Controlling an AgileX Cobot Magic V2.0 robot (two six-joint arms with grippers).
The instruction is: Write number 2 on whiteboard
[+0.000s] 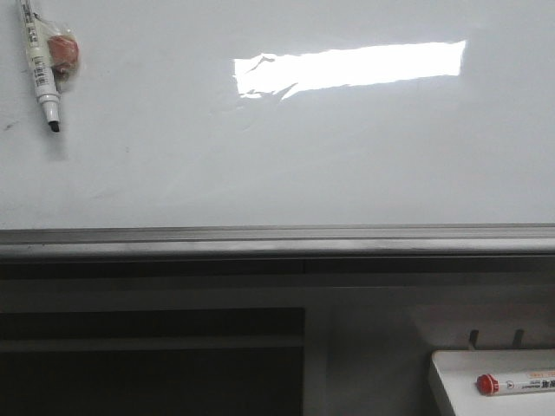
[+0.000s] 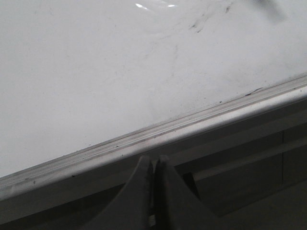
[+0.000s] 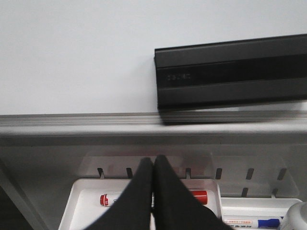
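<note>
The whiteboard (image 1: 277, 156) fills the upper front view, glossy white with a bright glare patch and a grey metal edge rail (image 1: 277, 238). No number 2 shows on it, only faint smudges. In the left wrist view my left gripper (image 2: 153, 160) is shut and empty, just below the rail (image 2: 158, 134), with the board (image 2: 120, 72) beyond it. In the right wrist view my right gripper (image 3: 153, 160) is shut and empty over a small white tray (image 3: 76, 196) that holds a red-capped marker (image 3: 103, 199). Neither gripper shows in the front view.
A white marker with a black tip (image 1: 42, 74) and a red round piece (image 1: 62, 49) sit at the board's top left. A black eraser (image 3: 230, 76) rests on the board above the rail. The tray (image 1: 451, 381) with the red-capped marker (image 1: 487, 383) is at the lower right.
</note>
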